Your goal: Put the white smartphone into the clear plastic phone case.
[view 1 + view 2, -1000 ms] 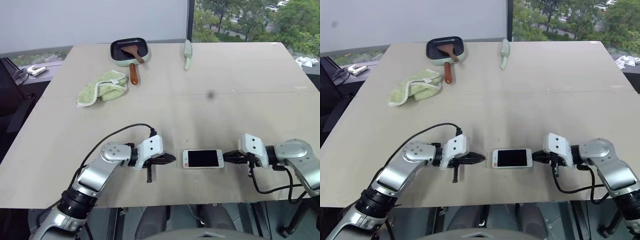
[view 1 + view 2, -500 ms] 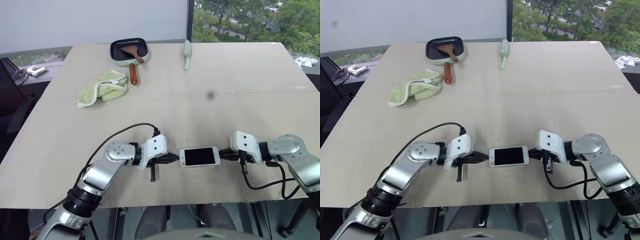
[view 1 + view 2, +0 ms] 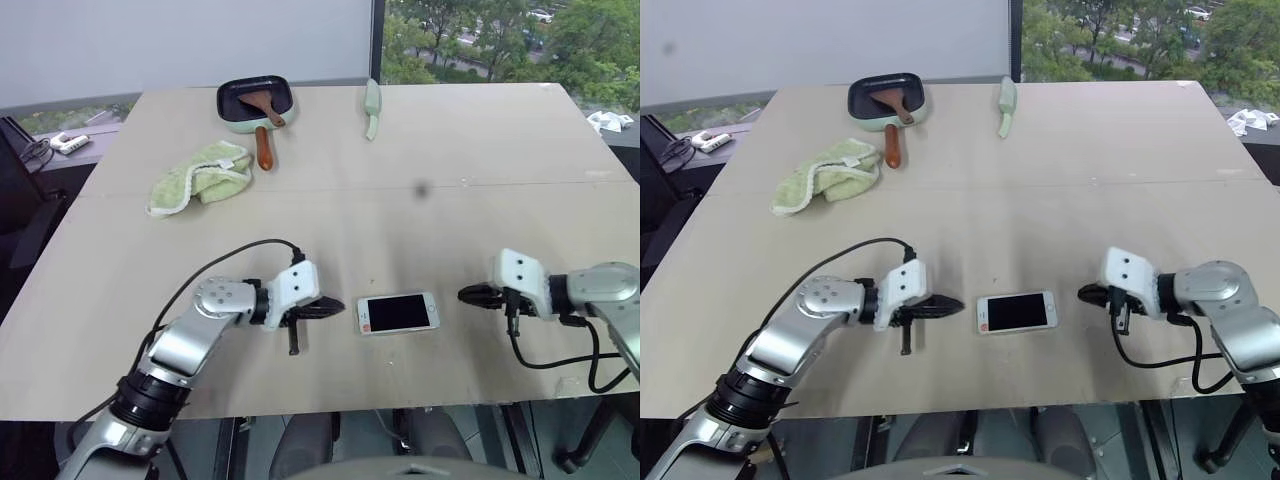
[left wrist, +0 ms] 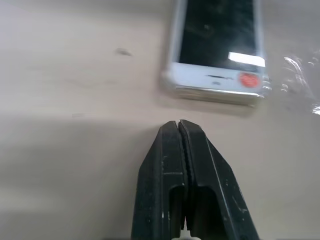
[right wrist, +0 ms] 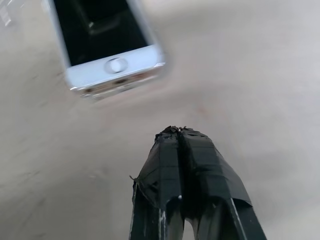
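The white smartphone lies flat and screen up near the table's front edge, its home button towards my right. A thin see-through rim of the clear plastic phone case hugs the phone's end; I cannot tell how deep the phone sits in it. My left gripper is shut and empty. It points at the phone's left end across a small gap, which the left wrist view shows between the fingertips and the phone. My right gripper is also shut and empty, a little farther from the phone's right end.
A crumpled green cloth lies at the back left. Behind it sits a small dark pan with a wooden spatula, and a pale green utensil lies at the back centre. The table's front edge runs just below the phone.
Both shut grippers were pressed close to the phone's two ends half a second ago. They have since drawn back outward and slightly up, leaving gaps. The phone stays flat on the table.
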Tool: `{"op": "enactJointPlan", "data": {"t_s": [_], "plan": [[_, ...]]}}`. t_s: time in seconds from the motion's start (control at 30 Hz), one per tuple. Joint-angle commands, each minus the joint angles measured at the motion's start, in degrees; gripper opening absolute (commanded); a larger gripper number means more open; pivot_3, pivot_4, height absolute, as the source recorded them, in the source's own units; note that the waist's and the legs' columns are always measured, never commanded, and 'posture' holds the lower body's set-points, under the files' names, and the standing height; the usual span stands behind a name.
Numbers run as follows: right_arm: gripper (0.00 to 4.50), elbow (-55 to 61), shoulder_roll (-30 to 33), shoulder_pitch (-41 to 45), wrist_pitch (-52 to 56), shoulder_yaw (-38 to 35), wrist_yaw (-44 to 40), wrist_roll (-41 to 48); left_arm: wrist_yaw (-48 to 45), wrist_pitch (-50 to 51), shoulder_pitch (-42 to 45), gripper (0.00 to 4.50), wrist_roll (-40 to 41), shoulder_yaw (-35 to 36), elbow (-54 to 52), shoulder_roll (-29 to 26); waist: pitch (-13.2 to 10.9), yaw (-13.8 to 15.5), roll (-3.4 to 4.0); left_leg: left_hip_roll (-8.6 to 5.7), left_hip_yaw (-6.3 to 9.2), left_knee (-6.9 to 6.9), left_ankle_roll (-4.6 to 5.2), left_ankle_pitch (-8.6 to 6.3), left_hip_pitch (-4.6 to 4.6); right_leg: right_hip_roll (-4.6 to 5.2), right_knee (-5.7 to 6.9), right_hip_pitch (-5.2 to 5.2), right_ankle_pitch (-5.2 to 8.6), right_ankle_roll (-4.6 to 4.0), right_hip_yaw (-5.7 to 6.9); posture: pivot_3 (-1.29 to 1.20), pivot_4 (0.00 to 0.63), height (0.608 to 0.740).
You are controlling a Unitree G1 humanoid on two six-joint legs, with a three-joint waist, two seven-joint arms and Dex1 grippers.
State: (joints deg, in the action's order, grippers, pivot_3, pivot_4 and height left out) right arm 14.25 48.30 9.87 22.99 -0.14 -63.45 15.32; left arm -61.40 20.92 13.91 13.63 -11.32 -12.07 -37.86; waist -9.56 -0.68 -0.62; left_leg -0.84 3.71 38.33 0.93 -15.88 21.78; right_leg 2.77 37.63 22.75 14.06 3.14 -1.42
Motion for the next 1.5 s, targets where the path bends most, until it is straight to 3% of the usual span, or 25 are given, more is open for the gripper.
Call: {"op": "enactJointPlan", "data": {"t_s": [0.03, 0.2, 0.33, 0.57, 0.8, 0.93, 1.5], "plan": [[0.06, 2.47, -6.11, -1.07, 0.39, -3.5, 1.15, 8.87, 0.06, 1.29, 1.16, 0.0, 5.18, 2.41, -2.47, 2.2, 0.0, 0.03, -0.01, 0.0, 0.01, 0.0, 0.0, 0.0, 0.0, 0.0, 0.0, -0.01, 0.0, 0.0, 0.01, 0.0, 0.15, 0.74], [0.06, 3.0, -11.73, -5.66, -3.11, -1.81, 0.39, 11.41, 1.49, 4.26, 0.0, 0.0, 8.49, 0.39, -5.27, 5.85, -0.01, 0.12, 0.02, -0.03, 0.04, -0.01, 0.0, 0.0, 0.07, 0.02, -0.01, 0.03, -0.01, 0.01, 0.02, 0.0, 0.15, 0.74], [0.06, -0.2, -14.91, -9.02, -10.18, 2.39, 0.82, 7.28, 2.02, 2.52, -2.63, 0.0, 4.32, -4.6, -5.5, 6.12, -0.01, -0.09, 0.02, -0.05, 0.0, -0.01, 0.0, 0.0, 0.02, 0.03, 0.01, 0.02, -0.01, 0.01, -0.02, 0.0, 0.15, 0.74], [0.06, -10.01, -14.09, -9.13, -16.91, 5.91, 2.05, -0.5, 3.06, -0.53, -3.17, 0.0, -1.02, -8.63, -2.67, 5.37, 0.04, -0.08, 0.02, -0.03, -0.05, 0.01, -0.01, 0.0, -0.14, -0.05, 0.06, -0.08, 0.01, -0.01, -0.06, 0.0, 0.15, 0.74], [0.06, -11.38, -12.4, -9.11, -10.98, 10.77, 5.5, -5.24, 2.96, -2.63, -3.42, 0.0, -3.24, -9.36, -0.69, 4.75, 0.76, -0.03, -0.42, 0.0, -0.04, 0.01, -0.01, 0.0, -0.31, -0.05, 0.04, -0.27, 0.01, -0.02, -0.07, 0.0, 0.15, 0.74], [0.06, -11.71, -10.34, -9.04, -8.22, 12.94, 6.33, -6.63, 2.82, -2.97, -3.43, 0.0, -3.44, -9.21, -0.69, 4.65, 1.0, 0.03, -0.52, 0.03, 0.01, -0.15, 0.01, -0.02, -1.13, -0.01, -0.34, -1.1, 0.28, -0.05, -0.02, 0.0, 0.15, 0.74], [0.06, -8.7, -5.73, -8.78, 1.58, 18.53, 9.55, -8.74, 2.94, -3.04, -2.56, 0.0, -3.8, -9.29, -1.08, 5.03, 2.09, 1.43, -0.97, 0.04, 0.14, -0.15, 0.06, -0.05, -1.07, 0.31, -0.7, -1.23, 0.3, -0.02, 0.05, 0.0, 0.15, 0.74]]}}
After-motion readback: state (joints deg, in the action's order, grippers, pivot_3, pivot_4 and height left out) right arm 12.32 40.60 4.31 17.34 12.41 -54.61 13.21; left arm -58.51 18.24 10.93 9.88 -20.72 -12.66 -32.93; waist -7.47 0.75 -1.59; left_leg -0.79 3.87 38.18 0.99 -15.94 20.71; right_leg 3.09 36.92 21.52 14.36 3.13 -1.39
